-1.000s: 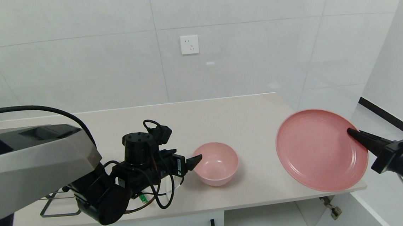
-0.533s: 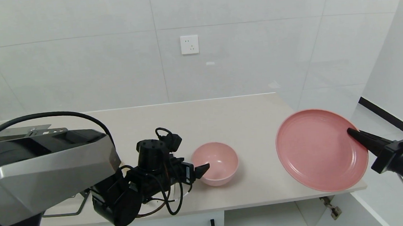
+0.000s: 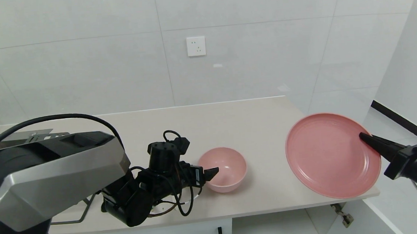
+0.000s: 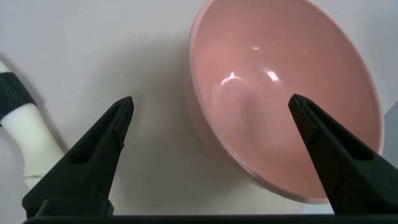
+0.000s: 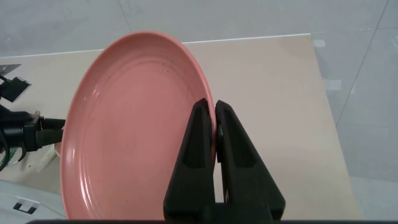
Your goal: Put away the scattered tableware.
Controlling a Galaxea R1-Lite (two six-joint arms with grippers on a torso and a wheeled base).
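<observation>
At the far left of the table (image 3: 253,121) stands a dark wire stand (image 3: 68,218), partly hidden behind the left arm. To its right, the left fingers (image 3: 211,173) are low over the table and spread wide, holding nothing. Just right of them a pink bowl (image 3: 227,167) sits upright on the table, about midway along it and towards the front edge, its glossy inner surface bare. In the left wrist view the near rim and wall of the bowl (image 4: 286,93) lie between the two fingers: one fingertip (image 4: 121,115) hangs outside over the bare table and the other (image 4: 305,115) is over the bowl's hollow. Whether either finger touches the bowl cannot be told. Well apart from the bowl, at the right end of the table, a pink plate (image 3: 327,156) is raised and tilted with its ridged upper face towards the head camera, nothing lying on it, and its lower part overlapping the table's front right corner. The right fingers (image 3: 365,138) come in from the right and are pinched together on the plate's right rim. In the right wrist view the rim of the plate (image 5: 130,124) passes into the narrow slit between them, one finger against the upper face and the other behind. In all there is one bowl, one plate and one wire stand, and each arm has two fingers.
</observation>
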